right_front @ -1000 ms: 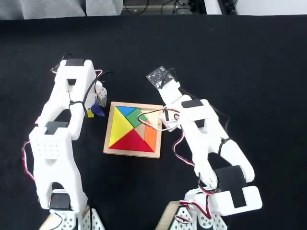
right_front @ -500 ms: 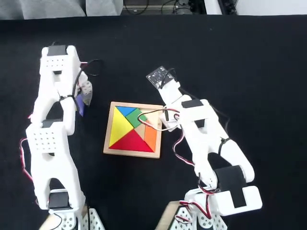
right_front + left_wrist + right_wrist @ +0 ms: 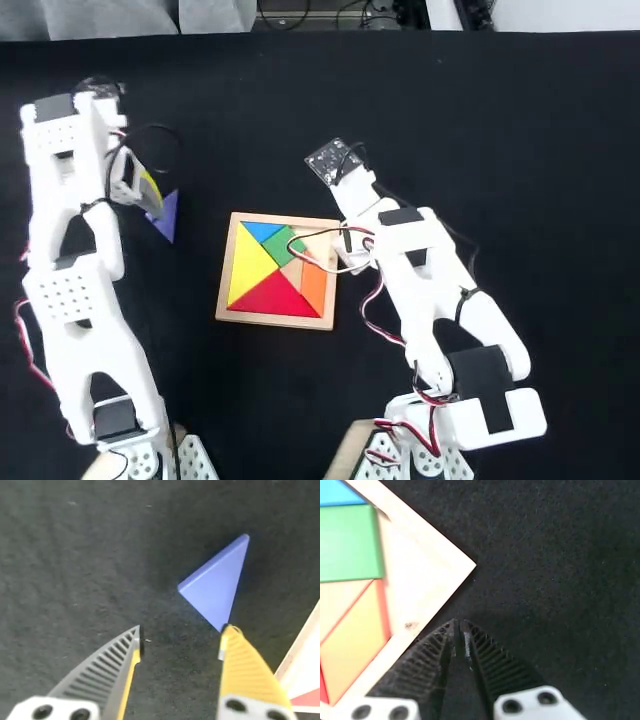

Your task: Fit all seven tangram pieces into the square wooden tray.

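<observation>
The square wooden tray (image 3: 327, 322) lies mid-table holding blue, green, yellow, red and orange pieces, with a patch of bare wood near its right side. A purple triangle (image 3: 164, 216) lies flat on the black cloth left of the tray. My left gripper (image 3: 141, 186) hovers just left of it, open with nothing between the fingers. In the left wrist view the purple triangle (image 3: 216, 582) sits just past the left gripper (image 3: 182, 630), one corner by the yellow finger (image 3: 240, 655). My right gripper (image 3: 459, 630) is shut and empty, just off a corner of the tray (image 3: 455, 562).
Black cloth covers the table around the tray, with open room to the right and at the back. The right arm (image 3: 420, 260) leans over the tray's right edge, its loose wires draped across the pieces. Both arm bases stand at the front edge.
The left arm has swung left, away from the tray, taking the purple triangle with it. The triangle now lies released on the cloth. The right arm has not moved.
</observation>
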Controlling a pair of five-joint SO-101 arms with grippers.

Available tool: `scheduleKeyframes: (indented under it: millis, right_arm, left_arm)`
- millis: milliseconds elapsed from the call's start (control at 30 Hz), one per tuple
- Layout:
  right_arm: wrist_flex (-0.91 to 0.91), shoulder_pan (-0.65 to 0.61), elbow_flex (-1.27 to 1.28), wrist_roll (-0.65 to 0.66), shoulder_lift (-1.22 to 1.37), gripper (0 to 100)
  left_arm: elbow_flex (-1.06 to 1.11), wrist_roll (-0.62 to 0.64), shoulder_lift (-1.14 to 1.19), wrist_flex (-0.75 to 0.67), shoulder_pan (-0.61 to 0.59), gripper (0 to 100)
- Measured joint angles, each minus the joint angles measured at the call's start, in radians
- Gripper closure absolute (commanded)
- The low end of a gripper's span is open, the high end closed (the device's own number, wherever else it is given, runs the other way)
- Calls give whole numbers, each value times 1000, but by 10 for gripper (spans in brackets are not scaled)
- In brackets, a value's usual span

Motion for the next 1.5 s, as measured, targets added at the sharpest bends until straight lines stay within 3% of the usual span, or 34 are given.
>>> scheduleKeyframes:
  millis: [200, 600, 1100, 1267, 1500]
  right_arm:
    - [0, 0, 0, 0, 0, 987]
    - [0, 0, 0, 58, 0, 987]
    - [0, 0, 9, 61, 0, 987]
    - [-3, 0, 9, 61, 0, 987]
    - [-14, 0, 14, 61, 0, 987]
  left_arm:
    - [0, 0, 58, -26, 60, 726]
    - [0, 32, 127, -126, 64, 727]
    - [-149, 31, 222, -121, 64, 729]
    - [-164, 31, 229, -103, 66, 813]
    - [-186, 32, 232, -60, 75, 749]
